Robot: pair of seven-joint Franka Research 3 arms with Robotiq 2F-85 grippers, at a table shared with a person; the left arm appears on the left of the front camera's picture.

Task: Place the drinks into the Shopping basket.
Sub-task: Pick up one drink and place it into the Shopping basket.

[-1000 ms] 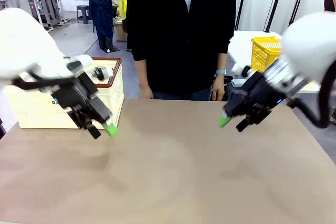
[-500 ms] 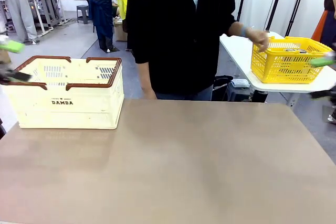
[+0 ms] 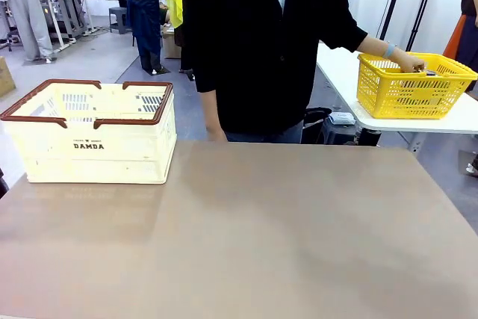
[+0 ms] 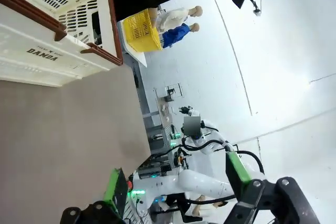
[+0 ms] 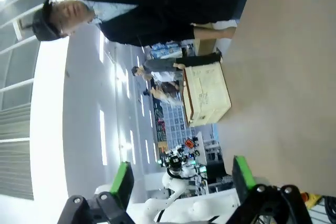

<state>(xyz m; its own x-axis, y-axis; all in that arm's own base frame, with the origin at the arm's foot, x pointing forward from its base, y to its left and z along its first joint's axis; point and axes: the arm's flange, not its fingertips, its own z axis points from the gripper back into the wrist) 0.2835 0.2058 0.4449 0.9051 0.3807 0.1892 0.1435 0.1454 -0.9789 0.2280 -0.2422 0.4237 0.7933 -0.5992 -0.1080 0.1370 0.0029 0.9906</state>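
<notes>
The cream Shopping basket (image 3: 89,140) with a brown rim stands at the table's far left, and I see nothing inside it. The drinks are out of view. In the left wrist view my left gripper (image 4: 177,179) is open, raised off the table, with nothing between its green pads; the Shopping basket (image 4: 52,40) lies beyond it. My right gripper (image 5: 182,178) is open too, with nothing between its fingers, and the Shopping basket (image 5: 205,95) sits far across the table.
A person in a black top stands at the table's far edge. One hand (image 3: 409,61) reaches into a yellow mesh basket (image 3: 411,87) on a white side table at the right. The brown tabletop (image 3: 261,229) is bare.
Both arms have swung out of the front view, the left one leftward and the right one rightward. The person's hand has moved from their side into the yellow basket.
</notes>
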